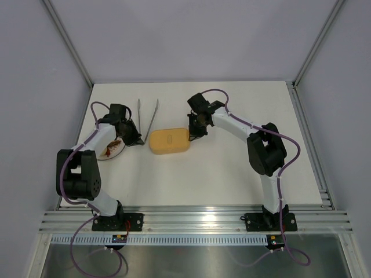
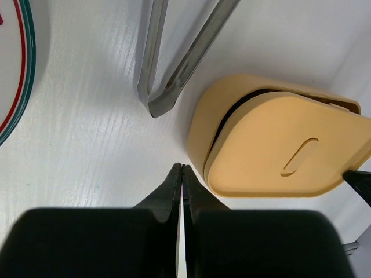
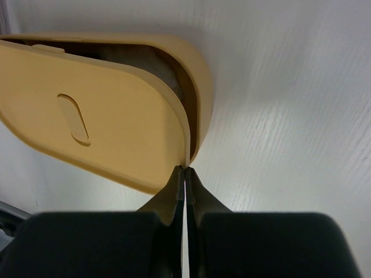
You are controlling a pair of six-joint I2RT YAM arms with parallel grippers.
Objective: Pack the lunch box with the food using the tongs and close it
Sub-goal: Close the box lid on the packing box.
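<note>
White surface [image 1: 232, 174] enclosed by pale grey walls, seen from above, with two arms mounted at its near edge.

Far left: a round white plate [image 1: 110, 152] with a red and teal rim line [image 2: 14, 87], partly covered by the left arm. An orange-red food piece [image 1: 114, 143] lies on it.

Just right of the plate: the left claw [image 1: 134, 141], its fingers pressed together with nothing between them [image 2: 182, 171], tips low over the bare surface.

Beside it: the tongs [image 1: 152, 117], lying flat as a V. The joined end [image 2: 153, 107] points toward the near edge and lies near the left claw's tips. The two arms spread toward the far wall. Nothing touches the tongs.

Centre: the lunch box [image 1: 169, 141], a yellow-orange oblong tub. Its lid [image 2: 290, 145] rests on top but askew, with a dark gap open along one side. A pale shape [image 3: 156, 63] shows inside, too dim to identify.

Right end of the box: the right claw [image 1: 194, 136], fingers pressed together [image 3: 184, 174], tips right at the lid's edge. Actual contact cannot be confirmed.
</note>
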